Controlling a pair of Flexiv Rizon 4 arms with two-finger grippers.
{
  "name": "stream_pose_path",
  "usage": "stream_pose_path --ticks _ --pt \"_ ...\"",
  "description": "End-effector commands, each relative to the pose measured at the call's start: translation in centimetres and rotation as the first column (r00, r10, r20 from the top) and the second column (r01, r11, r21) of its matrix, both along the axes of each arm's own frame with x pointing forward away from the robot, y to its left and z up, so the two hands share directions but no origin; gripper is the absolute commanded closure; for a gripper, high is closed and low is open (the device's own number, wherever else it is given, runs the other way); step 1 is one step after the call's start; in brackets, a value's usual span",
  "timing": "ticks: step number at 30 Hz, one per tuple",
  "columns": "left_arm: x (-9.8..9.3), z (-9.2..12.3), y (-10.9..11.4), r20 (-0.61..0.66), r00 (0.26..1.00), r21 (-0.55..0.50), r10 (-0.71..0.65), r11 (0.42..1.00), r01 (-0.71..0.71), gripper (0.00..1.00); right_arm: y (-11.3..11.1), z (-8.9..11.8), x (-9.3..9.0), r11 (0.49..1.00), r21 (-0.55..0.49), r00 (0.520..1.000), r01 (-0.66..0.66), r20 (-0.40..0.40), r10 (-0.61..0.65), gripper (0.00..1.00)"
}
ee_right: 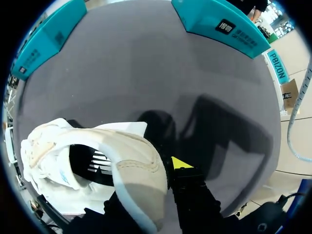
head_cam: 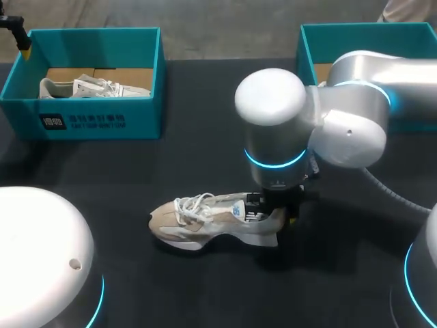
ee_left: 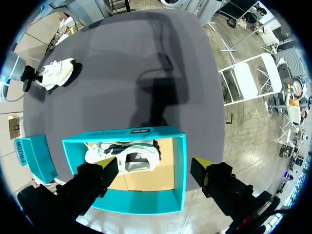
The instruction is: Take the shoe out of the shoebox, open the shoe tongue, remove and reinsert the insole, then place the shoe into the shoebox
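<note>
Right now my right pincer (head_cam: 276, 207) holds the shoe (head_cam: 212, 220) by the heel (ee_right: 139, 178). One yellow fingertip (ee_right: 180, 162) presses the outside of the heel, and the other finger is mostly hidden behind the collar. The shoe stands sole-down on the dark worktop (head_cam: 205, 157), toe toward my left side, well apart from both boxes.

As I judge it, the step in hand is setting the shoe down on the worktop. I should settle the sole flat and then let the shoe go. My left pincer (ee_left: 155, 168) hangs wide open above the left shoebox (head_cam: 82, 123), where a second shoe (head_cam: 75, 87) lies. To open the tongue later, it would have to cross to the laces (head_cam: 191, 203), catch the tongue beneath them and draw it up and toward the toe. It must not pull hard enough to tip the shoe. The right shoebox (head_cam: 362, 29) is largely hidden behind my right arm.

The shoe is a cream and beige trainer with white laces, a pale blue mark on its tongue and a thick white sole. From the right wrist the lining inside looks dark with pale stripes. I cannot make out the insole as a separate piece.
</note>
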State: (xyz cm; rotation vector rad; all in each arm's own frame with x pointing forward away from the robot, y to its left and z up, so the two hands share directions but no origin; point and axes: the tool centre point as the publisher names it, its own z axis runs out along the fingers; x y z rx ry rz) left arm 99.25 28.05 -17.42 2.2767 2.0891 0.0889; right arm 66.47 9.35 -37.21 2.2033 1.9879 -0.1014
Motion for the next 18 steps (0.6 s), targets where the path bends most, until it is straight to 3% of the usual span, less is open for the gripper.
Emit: stream_pose_path --ticks 1,18 --pt "-0.1 0.0 0.0 0.001 1.000 0.003 0.001 1.000 -0.001 0.00 -0.2 0.1 -0.1 1.000 -0.004 1.000 -0.005 0.004 0.005 1.00" --pt "-0.1 0.0 0.0 0.001 1.000 0.003 0.001 1.000 -0.001 0.00 -0.3 -1.1 0.2 1.000 -0.010 0.999 -0.028 -0.028 0.028 1.00"
